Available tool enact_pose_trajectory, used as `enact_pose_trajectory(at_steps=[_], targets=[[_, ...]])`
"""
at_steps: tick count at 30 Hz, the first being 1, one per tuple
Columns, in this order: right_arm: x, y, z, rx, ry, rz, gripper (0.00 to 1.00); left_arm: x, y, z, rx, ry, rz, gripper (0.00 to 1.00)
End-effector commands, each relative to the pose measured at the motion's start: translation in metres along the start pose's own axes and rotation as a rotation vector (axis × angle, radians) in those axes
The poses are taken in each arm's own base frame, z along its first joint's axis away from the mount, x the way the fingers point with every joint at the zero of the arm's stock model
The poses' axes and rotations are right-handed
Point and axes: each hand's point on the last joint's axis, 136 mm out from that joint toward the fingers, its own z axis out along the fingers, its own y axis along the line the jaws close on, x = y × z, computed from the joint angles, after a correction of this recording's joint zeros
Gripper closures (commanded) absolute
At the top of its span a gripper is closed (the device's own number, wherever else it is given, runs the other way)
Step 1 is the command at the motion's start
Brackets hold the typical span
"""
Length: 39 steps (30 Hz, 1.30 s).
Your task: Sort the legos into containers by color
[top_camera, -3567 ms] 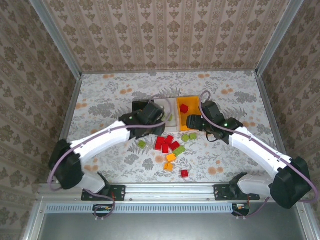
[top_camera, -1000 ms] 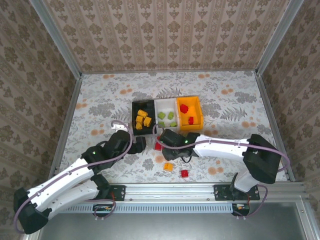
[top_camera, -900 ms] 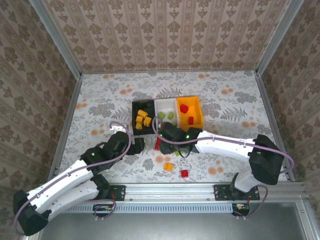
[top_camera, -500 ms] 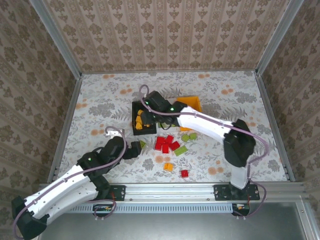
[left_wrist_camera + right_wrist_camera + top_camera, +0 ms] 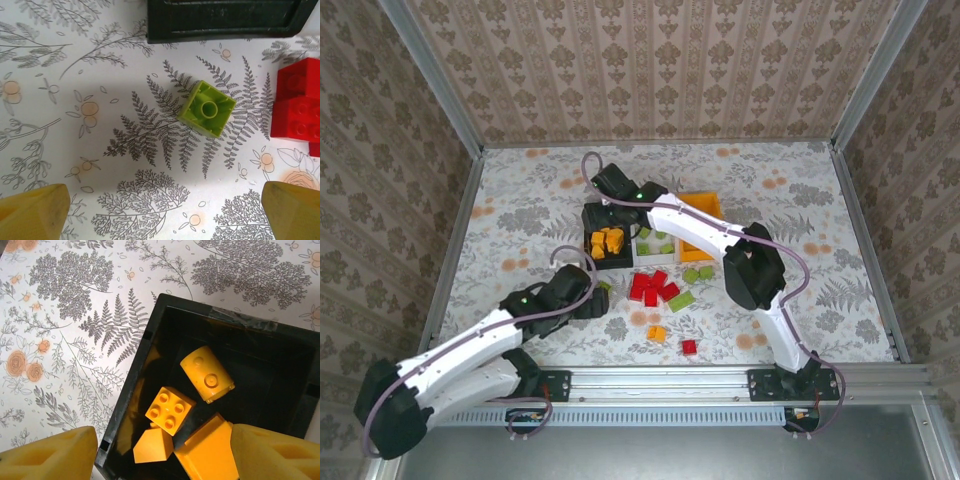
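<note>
Plainly, the left gripper (image 5: 162, 215), fingers (image 5: 32, 212) apart, hangs over a square green brick (image 5: 206, 109), hollow side up on open fern-printed tabletop (image 5: 75, 75). The right gripper (image 5: 162, 460), also apart, hovers over yellow bricks (image 5: 170, 411) in the black bin (image 5: 131, 390).

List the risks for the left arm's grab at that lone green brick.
1. The green brick sits skewed and off-centre between the fingers of the open left gripper; closing may catch a corner and flick it.
2. The red bricks lie close beside it; a descending finger could knock them.
3. The right arm lies across the white bin, so a drop there may crowd it.
</note>
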Motion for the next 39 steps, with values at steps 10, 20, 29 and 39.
enact_pose_trajectory(at_steps=[10,20,29,39], targets=[[0.011,-0.036,-0.107,-0.032,-0.161,0.093,0.26,-0.030,-0.037,0.046,0.002,0.058,0.165,0.16],[0.031,-0.064,-0.157,-0.020,-0.240,0.140,0.25,-0.024,-0.033,0.077,-0.062,0.116,0.190,0.38],[0.032,-0.082,-0.175,0.004,-0.276,0.171,0.25,-0.021,-0.032,0.081,-0.070,0.125,0.195,0.61],[0.064,-0.117,-0.193,0.062,-0.298,0.246,0.25,-0.060,-0.094,0.021,0.057,-0.005,0.277,0.69]])
